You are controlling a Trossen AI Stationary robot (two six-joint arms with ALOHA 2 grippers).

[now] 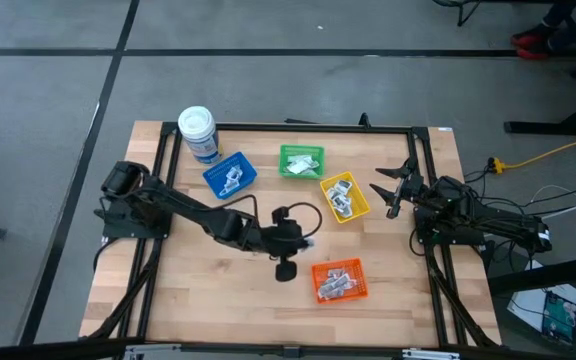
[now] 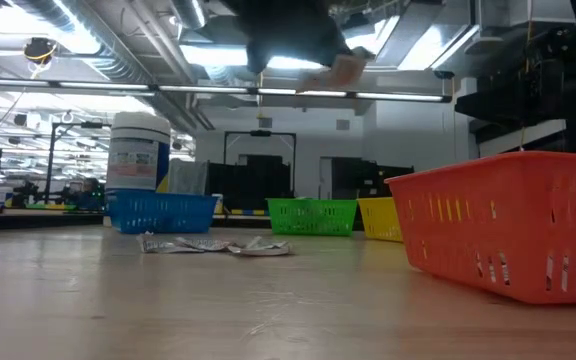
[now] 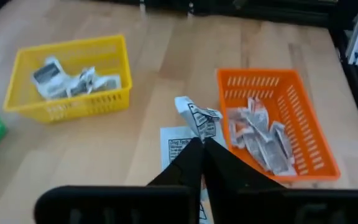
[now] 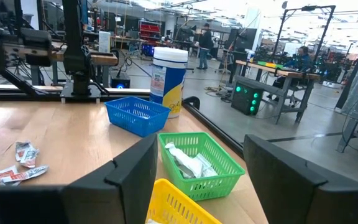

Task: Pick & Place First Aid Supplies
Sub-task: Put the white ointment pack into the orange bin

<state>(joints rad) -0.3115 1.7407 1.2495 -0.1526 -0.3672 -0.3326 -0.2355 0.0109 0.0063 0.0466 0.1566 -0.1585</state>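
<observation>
My left gripper point(image 3: 202, 148) hovers over the middle of the table, between the yellow bin point(image 3: 70, 78) and the orange bin point(image 3: 272, 124). It is shut on a small white first aid packet point(image 3: 197, 117). The same packet point(image 2: 343, 68) shows high above the tabletop in the low view. More packets point(image 2: 218, 244) lie flat on the wood, one point(image 3: 178, 149) right under the fingers. Both bins hold packets. My right gripper point(image 1: 393, 190) waits open at the table's right side, touching nothing. My left gripper pinches one end of the white packet point(image 3: 199, 132) between its two fingertips. The fingers slant downward from the table's left side. The rest of the packet sticks out past the fingertips, crumpled and lifted clear of the table.
A green bin point(image 1: 301, 161) and a blue bin point(image 1: 230, 175) stand toward the far edge, with a white-lidded jar point(image 1: 198, 133) at the far left corner. A black frame point(image 1: 268, 127) runs around the table. Bare wood lies at the near left.
</observation>
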